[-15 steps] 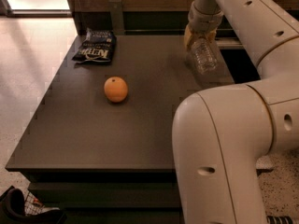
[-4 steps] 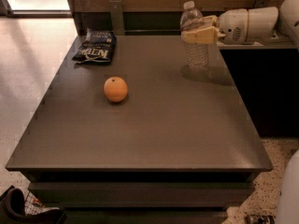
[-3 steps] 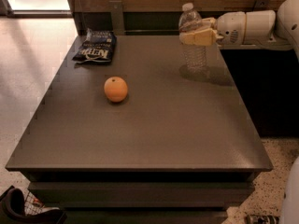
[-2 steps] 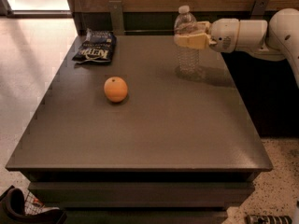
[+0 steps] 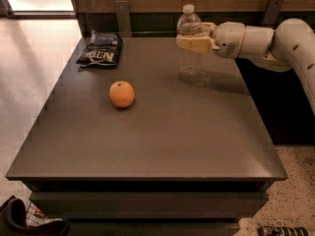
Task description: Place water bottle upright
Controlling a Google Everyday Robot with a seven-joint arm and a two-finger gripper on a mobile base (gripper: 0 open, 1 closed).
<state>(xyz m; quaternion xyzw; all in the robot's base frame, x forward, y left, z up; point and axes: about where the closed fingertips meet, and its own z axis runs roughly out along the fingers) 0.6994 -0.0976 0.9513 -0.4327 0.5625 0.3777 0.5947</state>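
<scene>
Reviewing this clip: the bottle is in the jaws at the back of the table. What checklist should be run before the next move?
1. Water bottle upright, cap on top: ok.
2. Bottle base resting on the table: cannot tell; it looks down, but contact is not certain.
3. Gripper at the bottle's upper body, jaws closed on it: ok.
4. Orange and chip bag well apart from the bottle, to its left in the picture: ok.
5. Bottle set in from the table's edges: ok.

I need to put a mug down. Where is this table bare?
The near half of the dark table, in front of the round orange, is bare. Crowded along the back: black snack bag left, clear plastic water bottle gripped by the hand right.
</scene>
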